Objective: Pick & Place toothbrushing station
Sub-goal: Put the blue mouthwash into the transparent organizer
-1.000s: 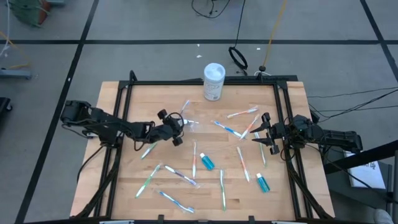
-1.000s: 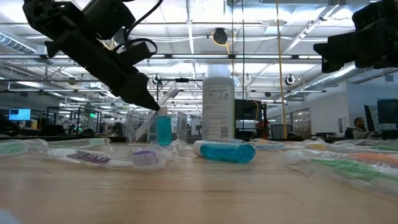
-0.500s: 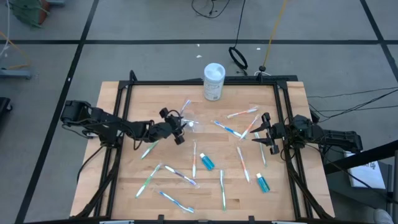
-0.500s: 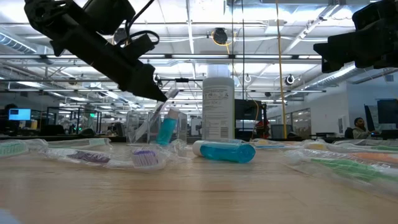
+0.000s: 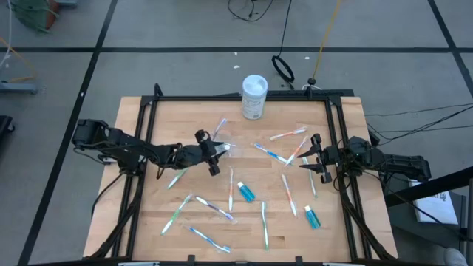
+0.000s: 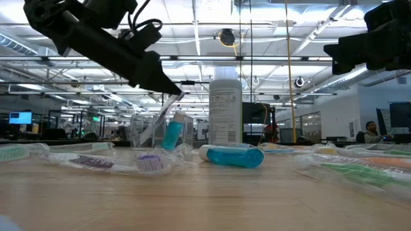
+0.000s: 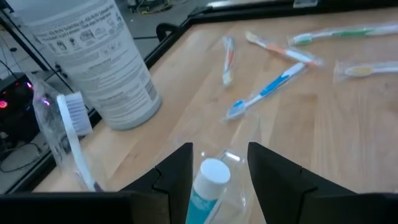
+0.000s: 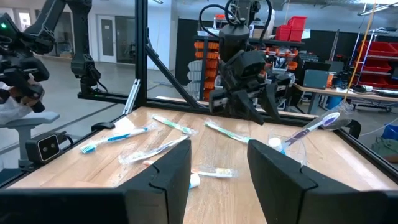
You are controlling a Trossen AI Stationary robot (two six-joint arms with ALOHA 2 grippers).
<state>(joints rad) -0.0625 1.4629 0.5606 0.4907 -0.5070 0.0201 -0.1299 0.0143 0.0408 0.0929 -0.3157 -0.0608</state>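
A small clear cup [image 6: 149, 131] stands on the table left of centre. A blue toothpaste tube [image 6: 171, 133] with a white cap [image 7: 213, 173] leans in it, beside a wrapped toothbrush [image 7: 73, 130]. My left gripper [image 5: 216, 151] hangs open just above the cup's rim and slants down. In the left wrist view its fingers stand on either side of the tube's cap, apart from it. Two more blue tubes [image 5: 246, 192] [image 5: 312, 216] and several toothbrushes [image 5: 214, 209] lie flat on the wood. My right gripper [image 5: 309, 155] waits open at the right edge, with nothing between its fingers.
A tall white cylindrical container [image 5: 254, 96] stands upright at the far edge, just beyond the cup. A black frame rail [image 5: 151, 148] runs around the table. Wrapped toothbrushes [image 5: 287, 154] lie in front of my right gripper. A blue tube [image 6: 231, 156] lies on its side mid-table.
My left gripper has risen a little from the cup and tipped up from a steep downward slant toward level, its fingers as far apart as before. The blue tube, upright under the fingertips a second ago, now leans in the cup.
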